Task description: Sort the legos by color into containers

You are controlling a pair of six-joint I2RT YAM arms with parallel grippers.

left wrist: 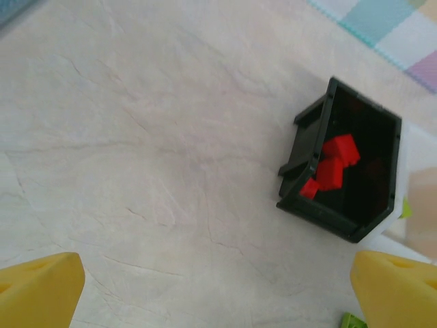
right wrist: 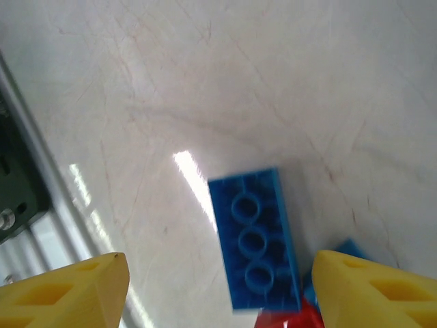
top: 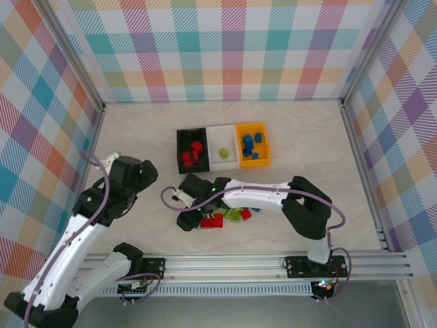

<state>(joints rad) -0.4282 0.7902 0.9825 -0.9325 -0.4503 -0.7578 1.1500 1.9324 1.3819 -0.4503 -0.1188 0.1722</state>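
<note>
Your right claw (right wrist: pixel 220 263) is hovering spread over the blue brick (right wrist: pixel 254 239). Light, stiff and slick, likely; you are best gripping across its long sides.

Pale marbled table (top: pixel 136 130), three adjoining bins (top: pixel 220 161), loose legos (top: pixel 233 216)

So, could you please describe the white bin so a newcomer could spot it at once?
On the table, three bins stand in a row near its middle. The white bin is the middle one, between the black bin and the orange-yellow bin. Unlike its neighbours, it holds a single lime green brick.
</note>
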